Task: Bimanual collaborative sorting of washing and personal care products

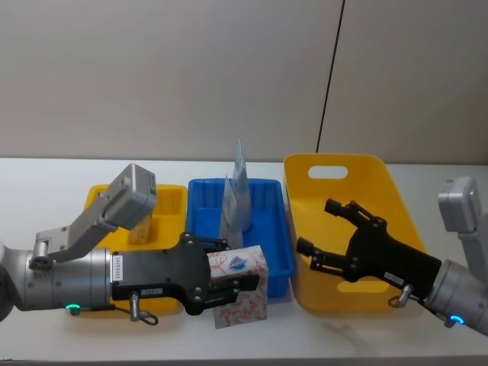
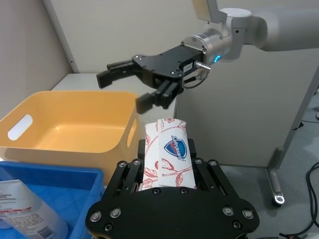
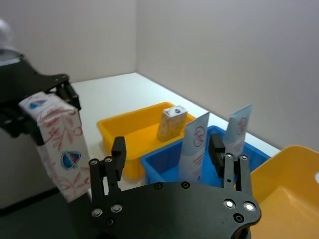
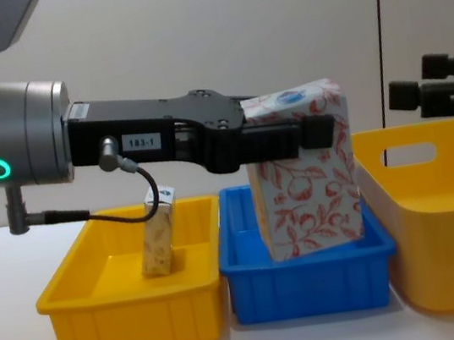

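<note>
My left gripper (image 1: 236, 278) is shut on a white pack with red floral print and a blue logo (image 1: 242, 299), holding it upright in the air near the front right corner of the blue bin (image 1: 273, 252). The left wrist view shows the pack (image 2: 167, 154) clamped between the fingers (image 2: 130, 172). My right gripper (image 1: 316, 227) hangs open and holds nothing, over the large yellow bin (image 1: 381, 183), facing the pack. One white tube and one pale-blue tube (image 1: 239, 177) stand in the blue bin. A small yellowish box (image 1: 141, 229) stands in the small yellow bin (image 1: 171, 194).
The three bins stand in a row on the white table (image 1: 46, 183): small yellow at the left, blue in the middle, large yellow at the right. A grey wall rises just behind them. The table's front edge runs close under the held pack.
</note>
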You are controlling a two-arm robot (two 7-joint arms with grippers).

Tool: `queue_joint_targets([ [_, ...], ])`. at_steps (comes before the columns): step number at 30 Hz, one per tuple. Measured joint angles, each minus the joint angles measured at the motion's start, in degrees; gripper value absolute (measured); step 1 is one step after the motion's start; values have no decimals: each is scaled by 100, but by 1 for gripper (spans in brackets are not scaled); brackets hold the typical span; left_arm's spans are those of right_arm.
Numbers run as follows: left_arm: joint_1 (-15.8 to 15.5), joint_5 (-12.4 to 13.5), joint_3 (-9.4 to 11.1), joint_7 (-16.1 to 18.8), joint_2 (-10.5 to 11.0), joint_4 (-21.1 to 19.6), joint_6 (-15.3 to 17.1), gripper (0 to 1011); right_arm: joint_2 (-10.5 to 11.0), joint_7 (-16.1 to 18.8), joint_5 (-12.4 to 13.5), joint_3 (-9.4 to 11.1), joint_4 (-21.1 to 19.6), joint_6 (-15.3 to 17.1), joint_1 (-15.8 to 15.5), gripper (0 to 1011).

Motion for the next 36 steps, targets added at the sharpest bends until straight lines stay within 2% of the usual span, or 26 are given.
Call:
queue_joint_targets([
  [9,0,1,0,1,0,0,0,377,194,1038,-70,-403,704,-150,704,1000],
  [17,1,1,0,1,0,-1,0,377,269,1797,-158,-740,1298,-250,1272,1000],
  [24,1,1,0,1,0,0,0,376,275,2186,-195,-932,1610,-314,1567,1000],
  [36,1,1,0,1,0,0,0,377,240,2512,-217,-1152,1824,-381,1798,1000],
])
